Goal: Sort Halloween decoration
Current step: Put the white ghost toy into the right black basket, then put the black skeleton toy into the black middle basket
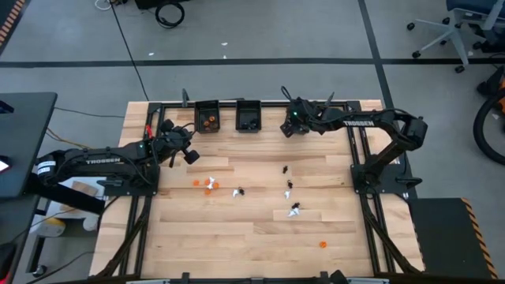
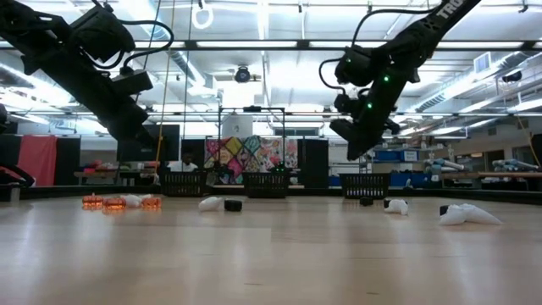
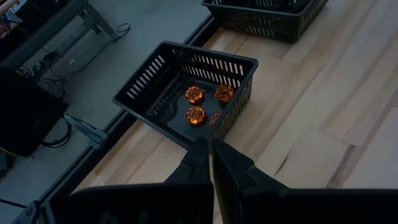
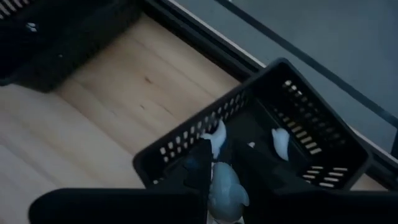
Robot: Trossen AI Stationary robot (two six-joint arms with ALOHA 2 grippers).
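The right gripper [image 4: 219,171] hangs over the rim of the rightmost black bin [image 4: 311,134], its jaws clamped on a small white trinket [image 4: 225,186] — a ghost-like piece, by the look of it — and two more white pieces [image 4: 280,143] already lie on the bin floor just beyond the jaws, which suggests this bin is kept for the white ones and the held piece is poised there to be dropped among them. The left gripper [image 3: 210,158] hovers near the leftmost bin [image 3: 149,81] with its jaws pressed together and nothing visible between them; ahead of its tips, inside that bin, sit several orange pumpkins [image 3: 194,114], so orange evidently goes there. The middle bin [image 1: 248,116] holds something dark, too small to make out. The rest of the Halloween decoration [image 1: 237,192] is scattered on the wooden table [image 1: 260,244], well away from both sets of jaws — a few orange pieces [image 1: 208,184] nearer the left arm, black and white ones [image 1: 293,208] toward the centre, and a lone orange one [image 1: 323,244] near the front edge. Judging by that, the sort is under way but far from complete.
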